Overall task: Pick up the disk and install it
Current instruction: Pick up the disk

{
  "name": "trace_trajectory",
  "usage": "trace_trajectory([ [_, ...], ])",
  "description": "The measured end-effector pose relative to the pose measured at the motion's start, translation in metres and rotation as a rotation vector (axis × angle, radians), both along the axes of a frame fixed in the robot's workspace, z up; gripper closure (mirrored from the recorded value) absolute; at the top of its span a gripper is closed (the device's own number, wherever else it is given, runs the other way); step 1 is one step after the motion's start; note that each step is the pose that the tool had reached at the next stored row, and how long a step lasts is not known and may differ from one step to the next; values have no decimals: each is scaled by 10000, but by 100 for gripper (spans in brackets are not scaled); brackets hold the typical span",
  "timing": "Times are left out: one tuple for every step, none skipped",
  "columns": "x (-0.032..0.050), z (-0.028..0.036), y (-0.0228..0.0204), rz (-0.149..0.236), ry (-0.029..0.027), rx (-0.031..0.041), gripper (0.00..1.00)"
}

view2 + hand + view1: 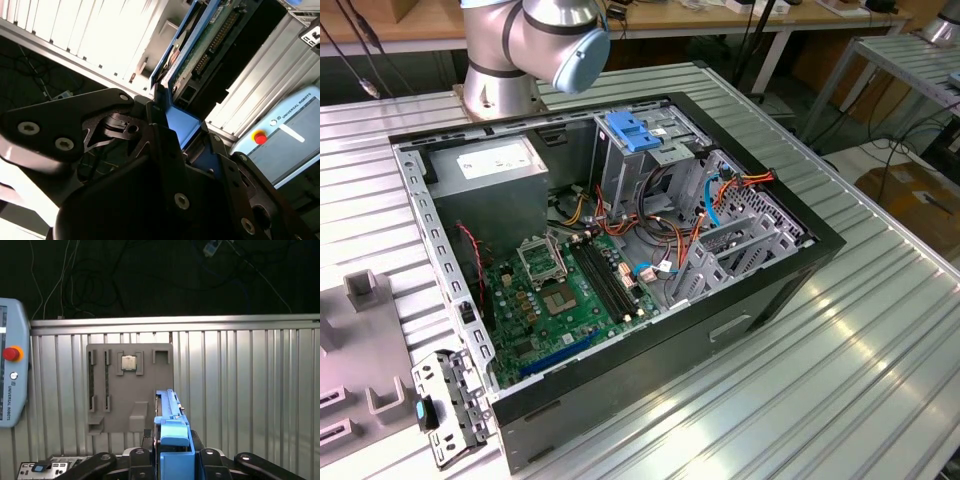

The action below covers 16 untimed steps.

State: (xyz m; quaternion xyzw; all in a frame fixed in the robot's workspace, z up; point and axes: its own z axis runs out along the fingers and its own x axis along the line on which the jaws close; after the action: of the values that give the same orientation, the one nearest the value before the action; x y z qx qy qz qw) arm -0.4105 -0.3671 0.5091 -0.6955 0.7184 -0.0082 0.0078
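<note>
The disk [170, 412] stands edge-on in the first wrist view, its blue plastic side rail [173, 440] facing the camera. My gripper [172, 457] is shut on it, with a black finger [141, 456] on each side. In the second wrist view the disk [210, 35] shows its green circuit-board face and blue rail, held between the gripper's [185, 137] black fingers [160, 117]. It hangs in the air over the ribbed metal table [250, 390]. The open computer case [790, 265] lies in the exterior view, with a light-blue bracket [635, 130] on top of its drive cage.
Inside the case are a grey power supply box [485, 165], the green motherboard [570, 290] and loose cables [650, 215]. The arm's base [495, 85] stands behind the case. A grey fixture board [112, 400] holding a chip [129, 362] and a teach pendant [12, 365] lie on the table.
</note>
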Motion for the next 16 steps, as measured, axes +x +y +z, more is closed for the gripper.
trace_trajectory([
  [12, 1, 0, 0, 1, 0, 63],
  [34, 0, 0, 0, 0, 0, 63],
  [52, 0, 0, 0, 1, 0, 63],
  [89, 1, 0, 0, 1, -1, 63],
  [116, 1, 0, 0, 1, -1, 63],
  [140, 0, 0, 0, 1, 0, 63],
  [179, 0, 0, 0, 0, 0, 63],
  [210, 0, 0, 0, 0, 0, 63],
  [243, 0, 0, 0, 0, 0, 63],
  [258, 1, 0, -1, 1, 0, 63],
  [271, 1, 0, 0, 1, -1, 63],
  [300, 0, -2, 0, 0, 0, 63],
  [307, 0, -8, 0, 1, 0, 63],
  [312, 0, -16, 0, 1, 0, 63],
  [318, 0, -33, 0, 1, -1, 63],
  [324, 0, -58, 0, 0, 0, 63],
])
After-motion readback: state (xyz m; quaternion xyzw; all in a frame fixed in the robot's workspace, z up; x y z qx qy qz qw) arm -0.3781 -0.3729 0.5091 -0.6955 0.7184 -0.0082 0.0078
